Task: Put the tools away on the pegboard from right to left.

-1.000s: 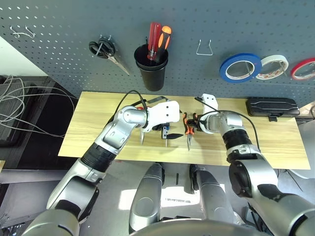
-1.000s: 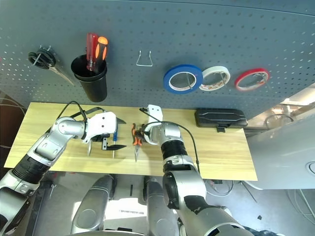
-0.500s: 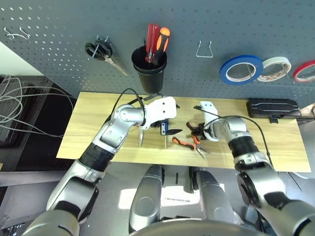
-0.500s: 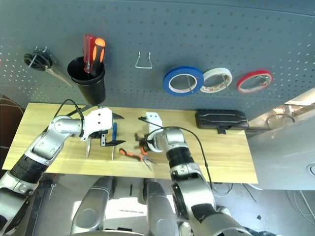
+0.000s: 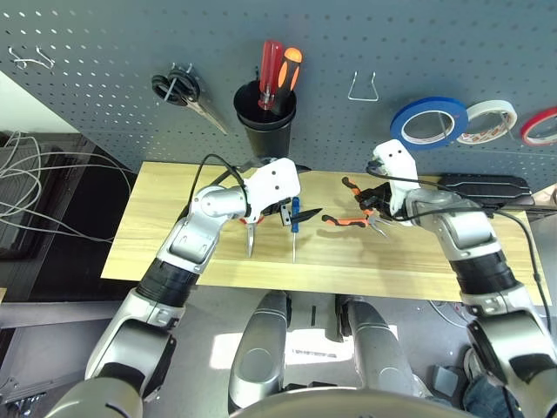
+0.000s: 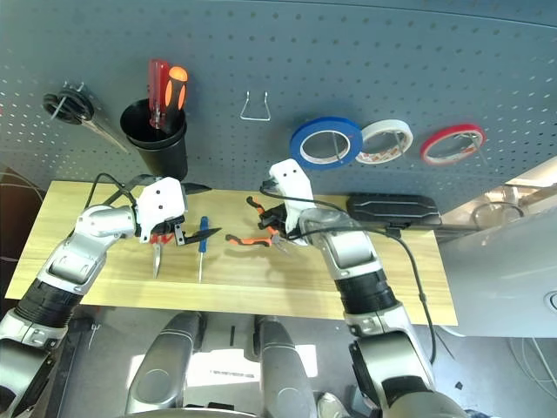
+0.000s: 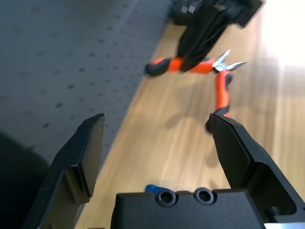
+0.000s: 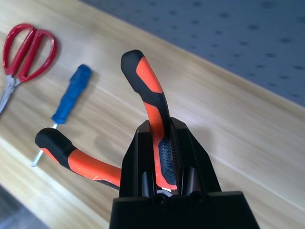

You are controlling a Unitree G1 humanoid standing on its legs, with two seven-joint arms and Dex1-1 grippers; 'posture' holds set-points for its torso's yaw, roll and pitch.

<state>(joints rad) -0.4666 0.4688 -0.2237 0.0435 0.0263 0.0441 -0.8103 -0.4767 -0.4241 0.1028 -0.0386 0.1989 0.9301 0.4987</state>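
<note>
The orange-and-black pliers are being pinched by the right gripper, its black fingers pressed together on one handle. The pliers are being held above the wooden table, right of its middle, handles spread, the metal nose showing beside the gripper in the left wrist view.

The left gripper is being held with its fingers spread wide and nothing between them, over the left-middle part of the table, pointing toward the pliers.

The blue-handled screwdriver is lying on the table just right of the left gripper, handle at the far end, shaft pointing to the near edge. The red-handled scissors are lying on the table left of the screwdriver, partly being hidden under the left gripper in the head views.

The blue tape roll is hanging on the pegboard at the right, with a white tape roll and a red tape roll to its right. A bare wire hook is sitting left of the blue roll. Further left, a black cup is holding two screwdrivers, and black-handled scissors are hanging left of it. A black case is lying at the far right of the table.
</note>
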